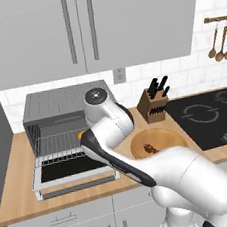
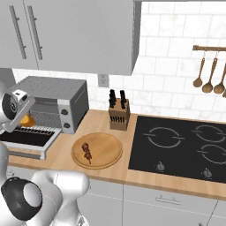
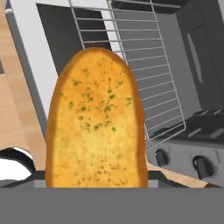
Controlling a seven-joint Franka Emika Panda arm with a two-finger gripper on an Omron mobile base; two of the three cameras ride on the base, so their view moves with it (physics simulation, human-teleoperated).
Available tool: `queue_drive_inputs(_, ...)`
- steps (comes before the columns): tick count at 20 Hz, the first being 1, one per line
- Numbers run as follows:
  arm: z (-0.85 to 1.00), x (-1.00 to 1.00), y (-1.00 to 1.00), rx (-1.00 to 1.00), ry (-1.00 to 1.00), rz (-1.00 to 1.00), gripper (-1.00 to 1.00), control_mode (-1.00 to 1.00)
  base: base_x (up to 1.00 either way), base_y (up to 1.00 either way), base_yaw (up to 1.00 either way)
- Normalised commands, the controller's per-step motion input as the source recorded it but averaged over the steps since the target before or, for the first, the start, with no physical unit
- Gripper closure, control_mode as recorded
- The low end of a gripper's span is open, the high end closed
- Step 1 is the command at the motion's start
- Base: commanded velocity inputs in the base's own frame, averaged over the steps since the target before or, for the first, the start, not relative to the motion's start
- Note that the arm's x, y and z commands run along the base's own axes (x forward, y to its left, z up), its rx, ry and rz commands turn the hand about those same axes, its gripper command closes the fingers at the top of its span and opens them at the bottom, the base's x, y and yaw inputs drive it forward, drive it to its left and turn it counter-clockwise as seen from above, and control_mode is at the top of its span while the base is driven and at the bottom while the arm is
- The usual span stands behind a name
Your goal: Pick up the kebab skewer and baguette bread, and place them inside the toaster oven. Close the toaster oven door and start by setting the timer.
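The wooden counter [image 2: 99, 174] is carrying the toaster oven [image 2: 57, 100] at its left end, with the toaster oven door [image 2: 26, 137] lying open toward the front edge. A round wooden plate [image 2: 103, 154] is sitting at about four o'clock from the oven, and a knife block [image 2: 119, 115] is standing at twelve o'clock from the plate. A black cooktop [image 2: 185, 148] is lying flat at three o'clock from the plate.

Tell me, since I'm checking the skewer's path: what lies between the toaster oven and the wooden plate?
Bare wooden counter separates the toaster oven from the wooden plate, seen in the right base view.
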Motion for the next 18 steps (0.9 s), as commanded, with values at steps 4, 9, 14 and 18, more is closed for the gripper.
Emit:
queue_drive_inputs(4, -0.15, 0.57, 0.37, 0.00, 0.00, 0.05, 1.00, -1.00, 0.00, 0.00, 0.00)
queue_drive_inputs(9, -0.10, 0.30, 0.05, -0.03, -0.11, 0.05, 1.00, -1.00, 0.00, 0.00, 0.00)
queue_drive_inputs(14, -0.03, 0.01, 0.00, -0.12, -0.23, 0.03, 1.00, -1.00, 0.00, 0.00, 0.00)
queue_drive_inputs(18, -0.03, 0.20, 0.00, -0.08, -0.12, 0.02, 1.00, -1.00, 0.00, 0.00, 0.00)
